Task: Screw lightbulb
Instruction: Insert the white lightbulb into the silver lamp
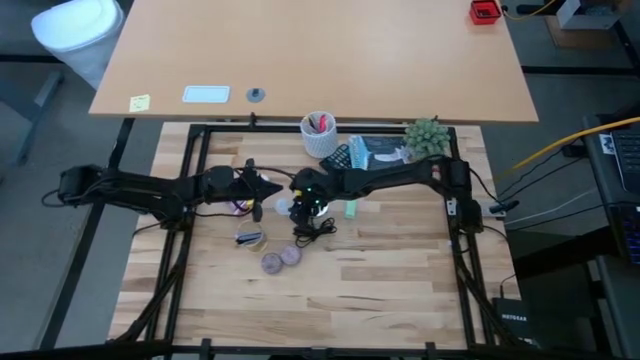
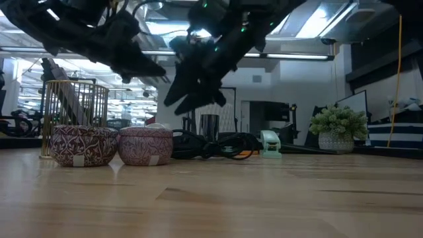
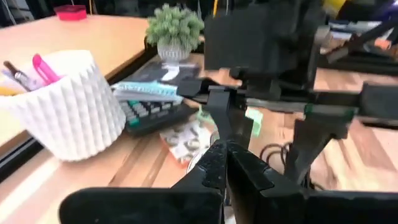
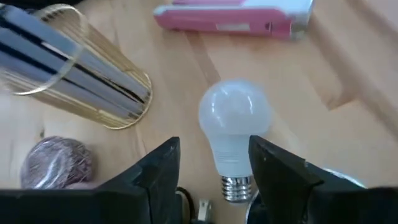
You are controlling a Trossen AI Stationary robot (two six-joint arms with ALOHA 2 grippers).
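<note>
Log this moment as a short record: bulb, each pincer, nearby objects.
lightbulb: white lightbulb lying on the wooden table, silvery screw base toward the right wrist camera
right pincer: right pincer open, fingers either side of the bulb, no contact visible
left pincer: left pincer shut, empty, near table centre
nearby: gold wire holder, purple disc, pink-and-white box

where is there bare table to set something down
The near half of the butcher-block table, below the purple discs, is bare. The middle is crowded: lightbulb, cable, both grippers; the far edge holds the pen cup, keyboard and plant.
</note>
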